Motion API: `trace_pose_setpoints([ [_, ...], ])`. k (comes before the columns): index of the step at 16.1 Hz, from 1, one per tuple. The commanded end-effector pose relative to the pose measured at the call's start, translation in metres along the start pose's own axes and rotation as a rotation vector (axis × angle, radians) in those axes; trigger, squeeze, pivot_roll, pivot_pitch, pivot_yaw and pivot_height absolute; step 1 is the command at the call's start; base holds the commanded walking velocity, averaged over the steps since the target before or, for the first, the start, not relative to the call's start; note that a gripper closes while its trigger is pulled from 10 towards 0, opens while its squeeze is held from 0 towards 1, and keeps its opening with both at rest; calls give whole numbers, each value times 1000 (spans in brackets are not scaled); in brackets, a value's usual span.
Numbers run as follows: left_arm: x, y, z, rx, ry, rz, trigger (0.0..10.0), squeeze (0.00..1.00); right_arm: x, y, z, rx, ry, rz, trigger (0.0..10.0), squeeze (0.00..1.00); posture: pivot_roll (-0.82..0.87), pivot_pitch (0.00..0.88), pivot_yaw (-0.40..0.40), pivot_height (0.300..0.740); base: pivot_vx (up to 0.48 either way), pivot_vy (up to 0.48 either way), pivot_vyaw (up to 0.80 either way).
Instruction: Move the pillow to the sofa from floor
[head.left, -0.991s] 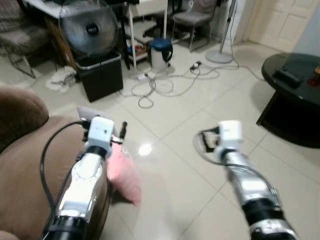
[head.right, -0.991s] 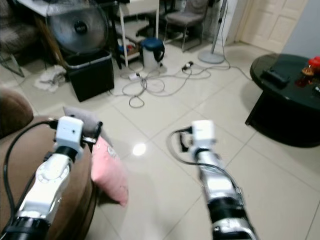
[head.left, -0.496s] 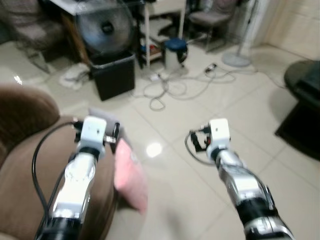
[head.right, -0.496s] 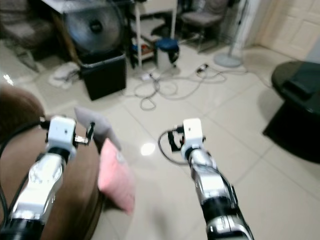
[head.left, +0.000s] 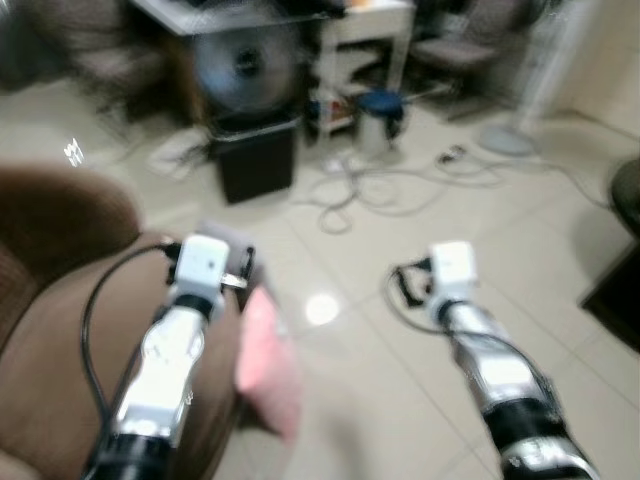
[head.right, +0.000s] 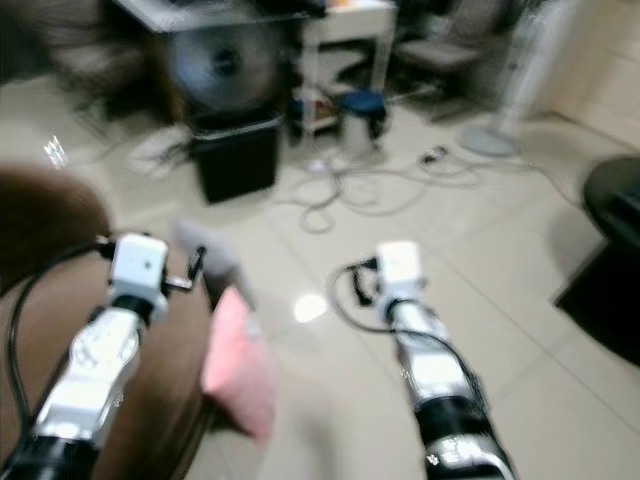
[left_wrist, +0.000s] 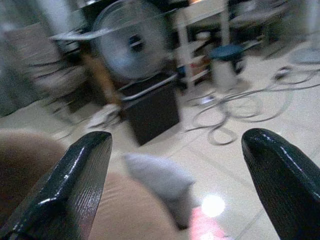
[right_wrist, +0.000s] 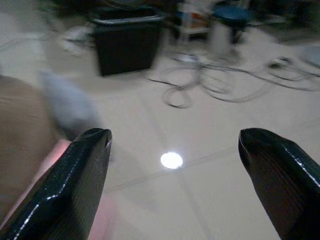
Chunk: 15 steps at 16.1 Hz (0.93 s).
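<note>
View quality: head views blurred; wrist views soft but readable
Pink pillow (head.left: 268, 362): on the tiled floor (head.left: 370, 400), standing on edge and leaning against the side of the brown sofa (head.left: 50, 330); not on the seat
Grey pillow (left_wrist: 160, 177): just beyond the pink one, at the sofa's front corner, touching the sofa's edge; whether it rests on the floor or the sofa cannot be told
Left pincer (left_wrist: 180, 165): fingers spread wide, nothing between them; held above the front edge of the sofa's seat, pointing toward the grey pillow and the room beyond
Left arm (head.left: 165, 360): stretched forward over the sofa, a black cable looping beside it
Right pincer (right_wrist: 175, 170): fingers spread wide, nothing held; over bare floor to the right of the pink pillow, apart from it
Right arm (head.left: 490, 375): stretched forward over the tiles, well clear of the sofa
Contact with pink pillow: none by either pincer
Fan (head.left: 245, 62): round, standing at the back of the room behind a black bin (head.left: 258, 160)
Cables (head.left: 400, 185): loose loops lying on the tiles between the bin and a pedestal fan base (head.left: 508, 140)
Blue-lidded pot (head.left: 380, 112): on the floor beside the white counter (head.left: 360, 40) legs
Cloth (head.left: 180, 148): pale heap on the floor left of the bin
Dark round counter (head.right: 612, 250): at the right edge, well apart from the sofa
Floor glare (right_wrist: 171, 160): bright spot on the tiles ahead of the right pincer
</note>
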<state>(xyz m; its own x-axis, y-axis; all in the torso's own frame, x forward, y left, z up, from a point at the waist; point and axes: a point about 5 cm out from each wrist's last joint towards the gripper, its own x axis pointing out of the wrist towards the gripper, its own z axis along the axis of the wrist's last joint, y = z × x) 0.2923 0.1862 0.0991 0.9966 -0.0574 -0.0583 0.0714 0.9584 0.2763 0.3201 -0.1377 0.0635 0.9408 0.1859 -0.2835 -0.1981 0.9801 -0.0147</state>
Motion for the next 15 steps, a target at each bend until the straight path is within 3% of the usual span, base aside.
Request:
trace_pose_setpoints([
  [1,2,-5,4,-6,-10,-18,10000,0,-4,-14,-3,-3,11,-38,10000,0,18,0,1,740,352,0,0],
  [15,2,-6,3,-7,-6,-24,10000,0,-4,-15,-4,5,17,-47,10000,0,16,0,1,740,352,0,0],
])
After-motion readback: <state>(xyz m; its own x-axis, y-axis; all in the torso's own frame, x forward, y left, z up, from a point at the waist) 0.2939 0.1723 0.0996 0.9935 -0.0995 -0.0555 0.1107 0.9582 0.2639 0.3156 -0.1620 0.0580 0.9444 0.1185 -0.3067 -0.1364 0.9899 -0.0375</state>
